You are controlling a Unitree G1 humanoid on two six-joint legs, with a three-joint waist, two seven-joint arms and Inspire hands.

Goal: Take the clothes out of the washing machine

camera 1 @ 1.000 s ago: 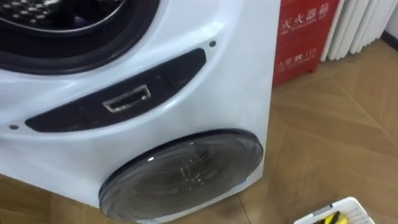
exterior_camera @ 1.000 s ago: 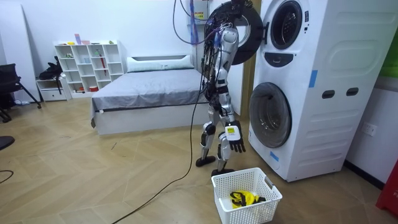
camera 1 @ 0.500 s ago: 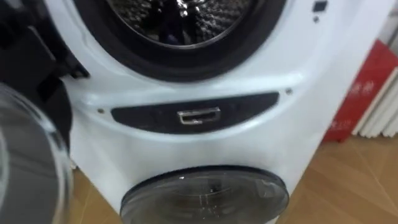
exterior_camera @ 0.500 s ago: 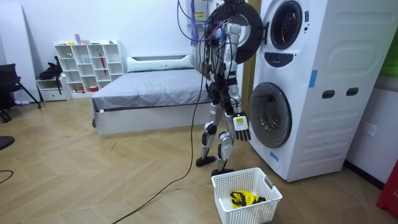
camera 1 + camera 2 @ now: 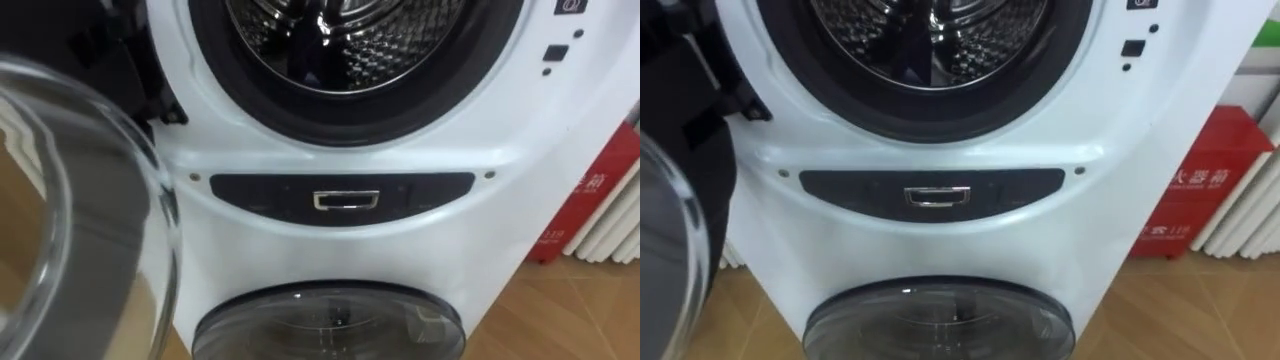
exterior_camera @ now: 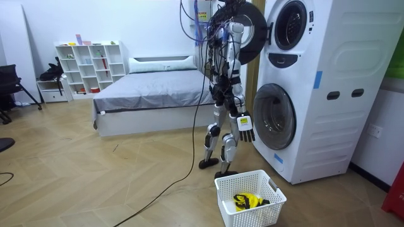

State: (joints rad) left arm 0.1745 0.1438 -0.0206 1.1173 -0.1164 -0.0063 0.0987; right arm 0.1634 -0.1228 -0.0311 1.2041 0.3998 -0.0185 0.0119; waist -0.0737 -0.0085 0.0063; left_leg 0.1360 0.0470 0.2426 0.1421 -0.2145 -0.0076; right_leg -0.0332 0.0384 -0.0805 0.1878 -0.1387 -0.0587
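White characters stand in two rows on the red box (image 5: 1205,170) beside the washing machine (image 5: 1080,140), too blurred to read; a blue label (image 6: 318,79) on the machine's side shows nothing legible.

Wooden floor (image 6: 126,183) carried the stacked washing machine (image 6: 315,94), white slatted basket (image 6: 243,214) stood on the floor just in front of the machine, red box (image 5: 1195,190) beside the machine, bed (image 6: 151,91) and white shelf unit (image 6: 88,66) sat well apart from the machine.
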